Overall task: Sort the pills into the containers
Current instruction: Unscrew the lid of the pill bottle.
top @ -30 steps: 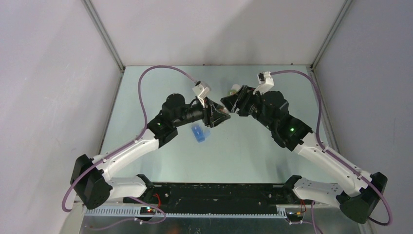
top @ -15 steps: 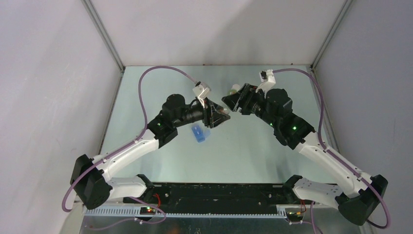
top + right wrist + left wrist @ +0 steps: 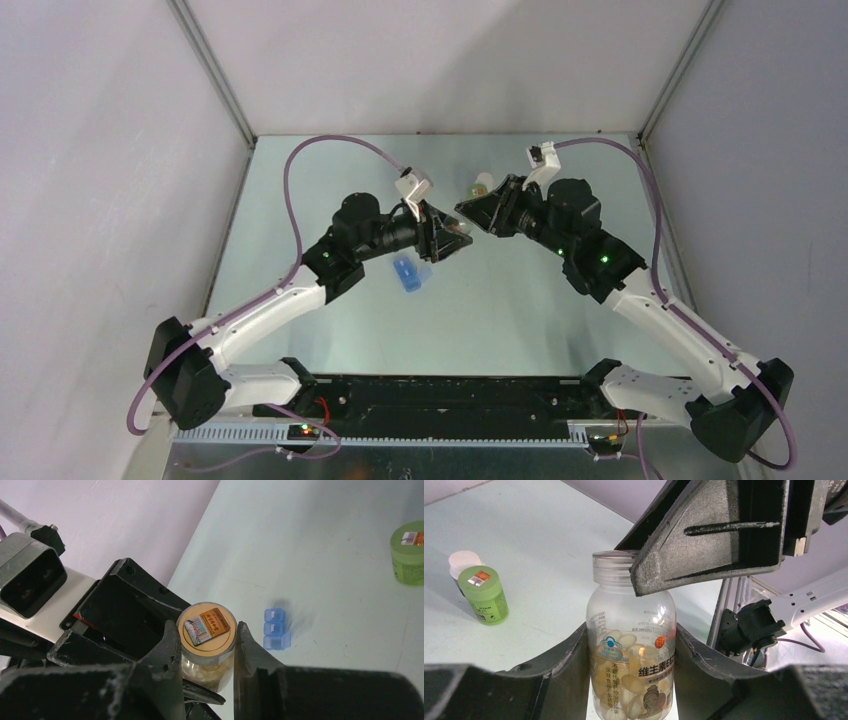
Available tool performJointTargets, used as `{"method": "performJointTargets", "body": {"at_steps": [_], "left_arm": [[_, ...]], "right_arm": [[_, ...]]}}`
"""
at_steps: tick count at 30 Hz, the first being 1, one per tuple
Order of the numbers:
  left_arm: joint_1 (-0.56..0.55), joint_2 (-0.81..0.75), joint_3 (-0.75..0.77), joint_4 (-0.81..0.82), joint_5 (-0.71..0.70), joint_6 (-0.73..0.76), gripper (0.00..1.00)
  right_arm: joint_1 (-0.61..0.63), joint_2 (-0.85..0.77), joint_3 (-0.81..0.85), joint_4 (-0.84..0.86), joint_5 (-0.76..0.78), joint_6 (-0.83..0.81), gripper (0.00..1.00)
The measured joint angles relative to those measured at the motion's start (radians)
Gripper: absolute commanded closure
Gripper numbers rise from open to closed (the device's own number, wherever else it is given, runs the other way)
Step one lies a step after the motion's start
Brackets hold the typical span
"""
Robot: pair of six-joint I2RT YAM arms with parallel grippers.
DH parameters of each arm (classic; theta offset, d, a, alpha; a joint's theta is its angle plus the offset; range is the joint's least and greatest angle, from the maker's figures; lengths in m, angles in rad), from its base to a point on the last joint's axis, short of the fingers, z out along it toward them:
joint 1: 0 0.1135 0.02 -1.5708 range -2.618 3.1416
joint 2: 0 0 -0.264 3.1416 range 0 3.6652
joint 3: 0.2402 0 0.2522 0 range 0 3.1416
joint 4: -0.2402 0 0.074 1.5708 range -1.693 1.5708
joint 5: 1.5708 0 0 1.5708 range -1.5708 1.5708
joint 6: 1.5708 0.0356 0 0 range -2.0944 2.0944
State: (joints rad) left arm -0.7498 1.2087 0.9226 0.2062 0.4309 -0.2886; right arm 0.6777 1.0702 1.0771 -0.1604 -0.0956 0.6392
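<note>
The left claw (image 3: 631,680) is part-way open and clamped on the body of a clear bottle (image 3: 631,645), one finger on each side, holding it upright above the counter (image 3: 520,300) near its middle. The bottle is about half full of pale oval pills. Its round lid (image 3: 206,626), with an orange sticker on top, is still on. The right claw (image 3: 206,640) has narrowed around that lid, with a finger pressed to it at 3 o'clock and another at 9 o'clock.

In the overhead view, a blue pill box (image 3: 408,272) with a row of small compartments lies on the counter at 7 o'clock from the left claw; what it holds cannot be made out. From the left wrist, a green bottle (image 3: 485,595) stands capped at 10 o'clock from the clear bottle. A white-capped bottle (image 3: 463,562) stands just behind it at 11 o'clock.
</note>
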Motion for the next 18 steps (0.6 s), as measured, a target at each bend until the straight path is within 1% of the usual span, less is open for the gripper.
{"method": "performJointTargets", "body": {"at_steps": [2,5,9,12,17,18], "left_arm": [[0.000,0.000,0.000,-0.001,0.003,-0.001,1.00],[0.001,0.000,0.000,0.000,0.020,0.006,1.00],[0.000,0.000,0.000,0.009,0.093,0.011,1.00],[0.000,0.000,0.000,0.014,0.170,0.021,1.00],[-0.001,0.000,0.000,0.008,0.306,0.039,1.00],[-0.002,-0.001,0.000,0.003,0.323,0.046,1.00]], "right_arm": [[-0.018,0.000,0.000,-0.003,-0.028,-0.015,1.00],[-0.055,-0.003,0.000,-0.002,-0.121,-0.050,1.00],[-0.136,-0.012,-0.002,0.003,-0.349,-0.150,1.00],[-0.193,-0.019,-0.003,-0.001,-0.544,-0.258,1.00],[-0.232,-0.026,-0.003,-0.019,-0.818,-0.470,1.00],[-0.233,-0.029,-0.003,-0.026,-0.843,-0.499,0.84]]}}
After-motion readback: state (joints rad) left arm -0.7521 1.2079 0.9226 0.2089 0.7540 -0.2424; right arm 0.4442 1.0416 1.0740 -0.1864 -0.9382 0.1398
